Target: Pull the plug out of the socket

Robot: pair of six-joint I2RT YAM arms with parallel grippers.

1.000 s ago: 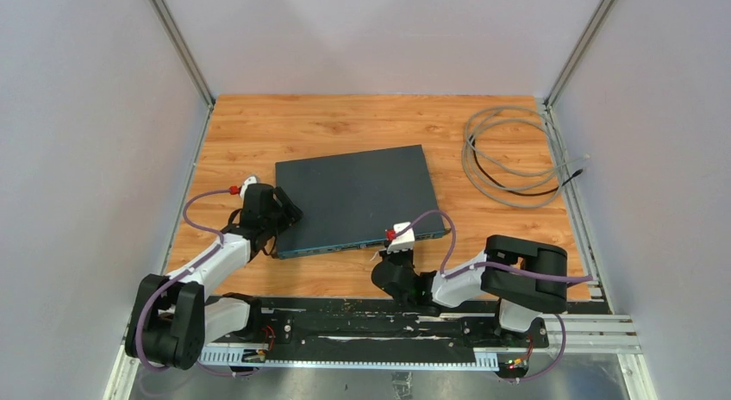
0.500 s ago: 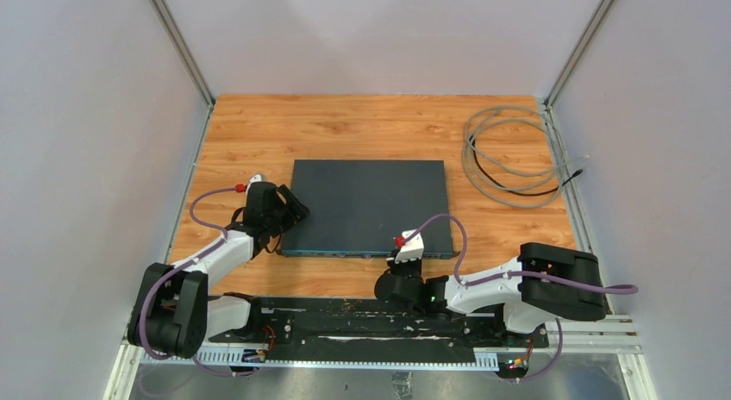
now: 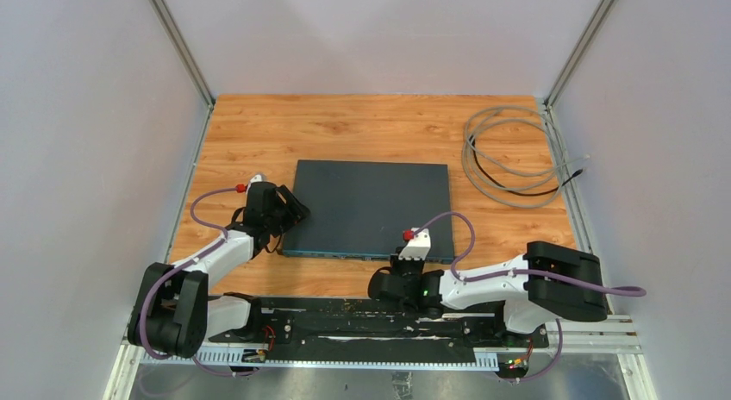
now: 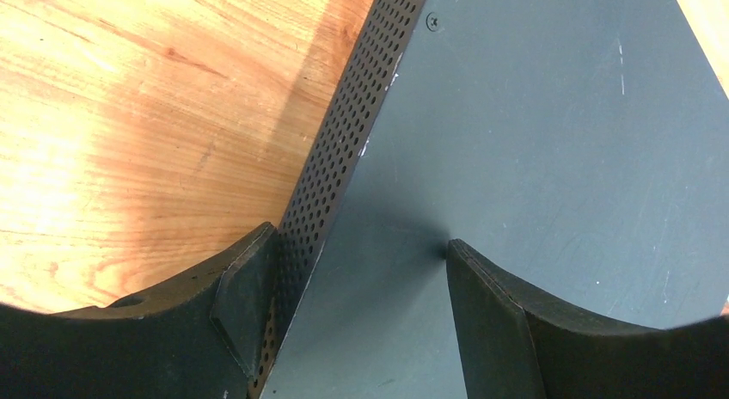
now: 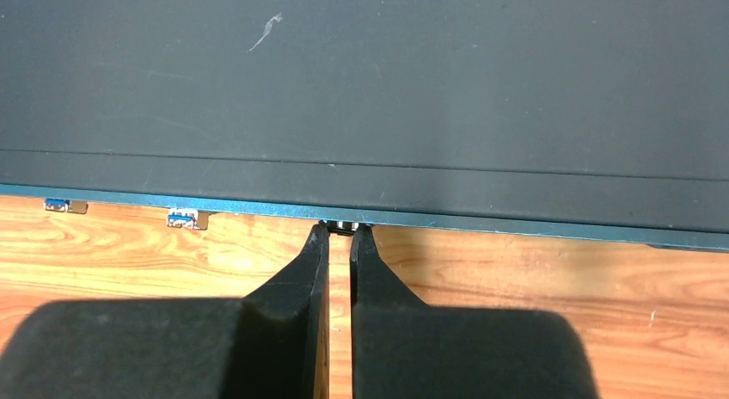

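Bracing the network switch (image 3: 371,202) looked to be the left end effector's (image 4: 361,279) job: its jaws were spread wide around the near left corner of the case, one finger (image 4: 245,304) against the perforated side wall (image 4: 344,150) and the other over the flat lid, clamping nothing but placed so the box could not slide toward the arms when the pull came. The right end effector (image 5: 340,236) had the working role. Its fingers were closed to a narrow slit and their tips pinched the plug (image 5: 341,226), a small grey stub just under the teal front lip of the switch, right of centre on the near face and seemingly seated in its socket, which the lip hid. Coming in low and square to the front face gave the fingers a straight line of withdrawal, which I judged sensible, since a slanted tug could jam the plug or lift the case. Two small blue tabs (image 5: 182,217) sat further left along that face — other ports or connectors, I could not tell which. A coil of grey cable (image 3: 509,159) lay well apart on the wooden worktop (image 3: 345,128), at its far right corner.
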